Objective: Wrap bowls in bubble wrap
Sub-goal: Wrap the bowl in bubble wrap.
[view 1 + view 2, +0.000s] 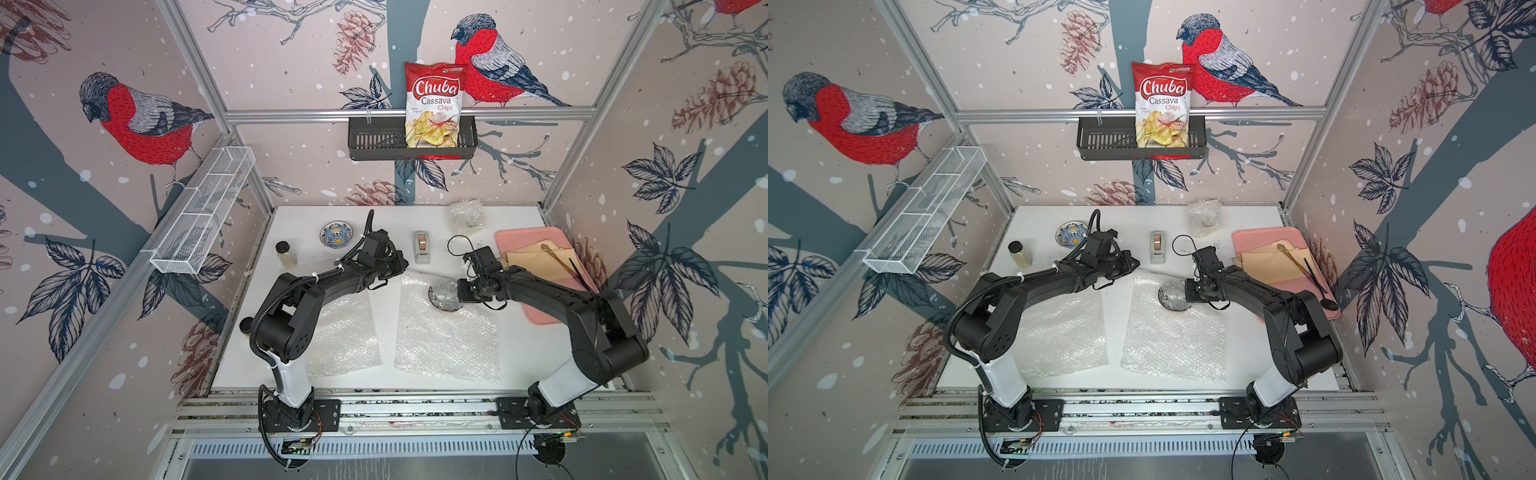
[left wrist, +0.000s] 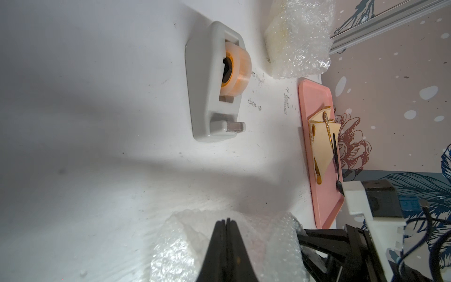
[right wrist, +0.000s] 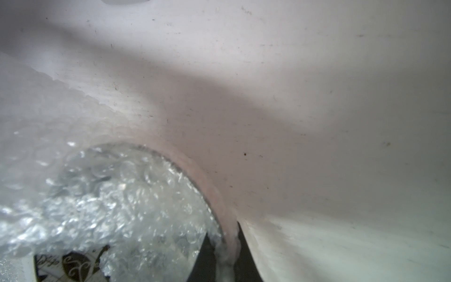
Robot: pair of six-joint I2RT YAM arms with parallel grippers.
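Bowl (image 1: 444, 297) beneath bubble wrap (image 1: 446, 340) edge

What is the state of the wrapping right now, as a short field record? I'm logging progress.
left end effector: shut, at the sheet's far corner; grip on it unclear
right end effector: shut on black-and-white bowl's rim, wrap over it
black-and-white bowl: on the sheet, partly covered
blue bowl: bare, at the back
bundle: bubble-wrapped, at the back
spare sheet: flat, partly under left arm
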